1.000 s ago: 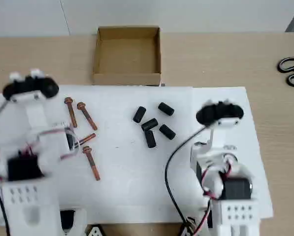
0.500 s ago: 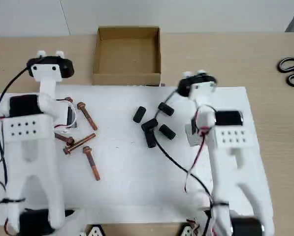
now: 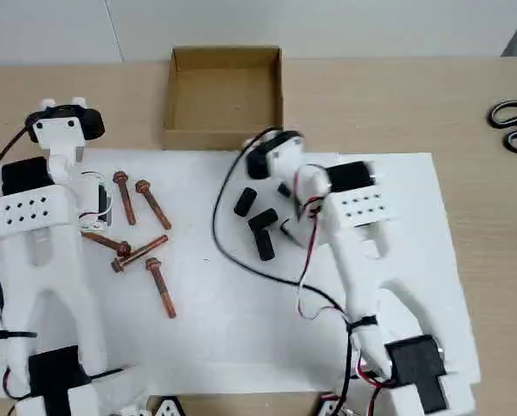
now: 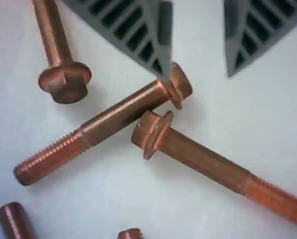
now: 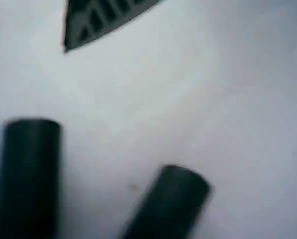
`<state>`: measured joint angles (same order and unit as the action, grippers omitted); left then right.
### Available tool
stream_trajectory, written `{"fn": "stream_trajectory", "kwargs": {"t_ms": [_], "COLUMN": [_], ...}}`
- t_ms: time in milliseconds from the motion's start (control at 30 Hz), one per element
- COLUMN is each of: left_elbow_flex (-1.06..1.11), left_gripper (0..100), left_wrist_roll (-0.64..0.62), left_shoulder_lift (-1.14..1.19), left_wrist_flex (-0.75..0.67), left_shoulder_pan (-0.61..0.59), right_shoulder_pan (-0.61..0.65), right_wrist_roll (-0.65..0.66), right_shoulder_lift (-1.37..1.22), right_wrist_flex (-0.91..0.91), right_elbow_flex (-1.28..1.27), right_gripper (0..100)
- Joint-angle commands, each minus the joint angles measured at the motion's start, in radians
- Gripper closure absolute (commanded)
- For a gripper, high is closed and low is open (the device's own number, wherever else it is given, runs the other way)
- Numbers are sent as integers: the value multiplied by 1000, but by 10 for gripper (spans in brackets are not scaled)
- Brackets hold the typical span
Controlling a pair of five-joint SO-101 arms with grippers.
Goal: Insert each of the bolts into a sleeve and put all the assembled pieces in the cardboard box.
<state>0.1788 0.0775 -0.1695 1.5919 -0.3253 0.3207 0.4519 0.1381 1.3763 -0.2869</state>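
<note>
your left gripper (image 4: 197, 73) hangs spread wide over the heap of copper-coloured flanged bolts (image 3: 141, 252) at the 9 o'clock side of the white foam sheet (image 3: 241, 347); one ribbed fingertip (image 4: 154, 45) sits just above the head end of a long bolt (image 4: 103, 132); a second bolt (image 4: 203, 162) lies with its flange against that one's shank, and a third bolt (image 4: 61, 74) lies close by, crowding it; in the high view the left arm (image 3: 42, 217) covers part of one bolt; you cannot tell whether the right gripper (image 5: 96, 22) is spread or closed; it sits low over the short black cylindrical sleeves (image 3: 263, 243) near the sheet's middle, with one sleeve (image 5: 31, 174) and another sleeve (image 5: 168, 204) right beneath it; the right arm (image 3: 353, 208) hides parts of two sleeves, and its black cable (image 3: 215, 221) loops past the sleeves at their 9 o'clock; the open brown cardboard box (image 3: 170, 104) stands just off the sheet at 12 o'clock; grey scissors (image 3: 511, 121) lie on the wooden table (image 3: 397, 104) toward 2 o'clock.
</note>
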Motion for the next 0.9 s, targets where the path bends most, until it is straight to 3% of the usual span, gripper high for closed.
{"fn": "stream_trajectory", "kwargs": {"t_ms": [0, 367, 867], "left_elbow_flex": [-28, 51, 51], "left_gripper": [927, 927, 927], "left_wrist_roll": [3, 3, 3], "left_shoulder_lift": [-3, -3, -3], "left_wrist_flex": [-21, -37, -52], "left_shoulder_pan": [-5, -5, -3], "right_shoulder_pan": [74, 56, 21], "right_wrist_roll": [15, 163, 189], "right_shoulder_lift": [-1, -96, -260], "right_wrist_flex": [-5, -58, -206], "right_elbow_flex": [46, 46, 48], "right_gripper": [790, 790, 790]}}
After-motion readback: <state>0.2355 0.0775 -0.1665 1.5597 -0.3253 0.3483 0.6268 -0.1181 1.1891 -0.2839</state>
